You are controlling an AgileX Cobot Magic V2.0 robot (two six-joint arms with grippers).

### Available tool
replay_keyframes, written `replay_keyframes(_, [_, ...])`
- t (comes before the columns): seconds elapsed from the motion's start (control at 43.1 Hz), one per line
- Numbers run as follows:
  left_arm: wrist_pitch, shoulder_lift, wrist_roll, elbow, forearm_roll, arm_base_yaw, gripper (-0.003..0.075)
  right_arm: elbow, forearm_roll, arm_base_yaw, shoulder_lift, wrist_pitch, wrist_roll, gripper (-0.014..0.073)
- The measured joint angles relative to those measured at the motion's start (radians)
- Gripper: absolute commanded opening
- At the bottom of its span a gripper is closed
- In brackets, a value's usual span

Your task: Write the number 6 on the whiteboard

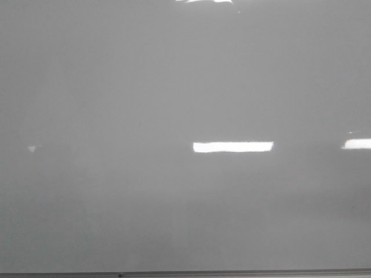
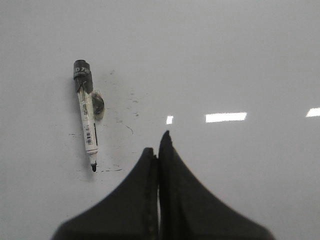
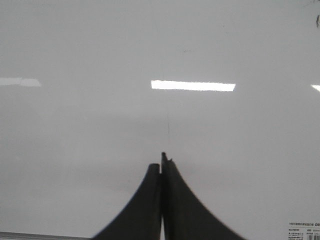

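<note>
The whiteboard (image 1: pixel 174 87) fills the front view, glossy pale grey with bright light reflections and a thin grey edge strip (image 1: pixel 232 273) along its near side. No number 6 shows on it. Neither gripper shows in the front view. In the left wrist view my left gripper (image 2: pixel 158 145) is shut and empty above the board (image 2: pixel 240 60). A white marker (image 2: pixel 86 112) with a black cap end lies uncapped on the board, apart from the fingers, its tip near faint black smudges. In the right wrist view my right gripper (image 3: pixel 162 160) is shut and empty over the board (image 3: pixel 160 45).
A small dark clip or wad (image 2: pixel 97 105) sits against the marker's side. A small printed label (image 3: pixel 302 231) shows at the board's corner. A grey edge strip (image 3: pixel 30 235) shows in the right wrist view.
</note>
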Motion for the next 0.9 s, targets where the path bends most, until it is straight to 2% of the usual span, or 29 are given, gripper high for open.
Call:
replay_keyframes(0.186, [-0.046,0.0,0.0,0.0,0.024,0.0,-0.002,-0.002,0.005,0.0,0.0,-0.079,0.0,-0.006])
replay_keyframes(0.325, [-0.092,0.0,0.001,-0.036,0.017,0.0,-0.002,-0.084,0.009,0.0,0.0,-0.042,0.0,-0.006])
replay_keyframes(0.464, [-0.048,0.015,0.001,-0.175,0.024,0.0,-0.002,-0.243,0.013,0.0,0.012,0.041,0.0,-0.006])
replay_keyframes(0.603, [0.026,0.132,0.001,-0.308,0.024,0.0,-0.002,-0.375,0.015,0.0,0.12,0.107,0.0,-0.006])
replay_keyframes(0.789, [0.078,0.296,0.001,-0.38,0.024,0.0,-0.002,-0.448,0.016,0.0,0.273,0.124,0.0,-0.0056])
replay_keyframes(0.835, [0.083,0.316,0.002,-0.381,0.024,0.0,-0.0016,-0.453,0.016,0.0,0.294,0.126,0.0,-0.0034])
replay_keyframes(0.905, [0.084,0.336,0.002,-0.381,0.024,0.0,0.0042,-0.453,0.019,0.0,0.311,0.131,0.0,0.0044])
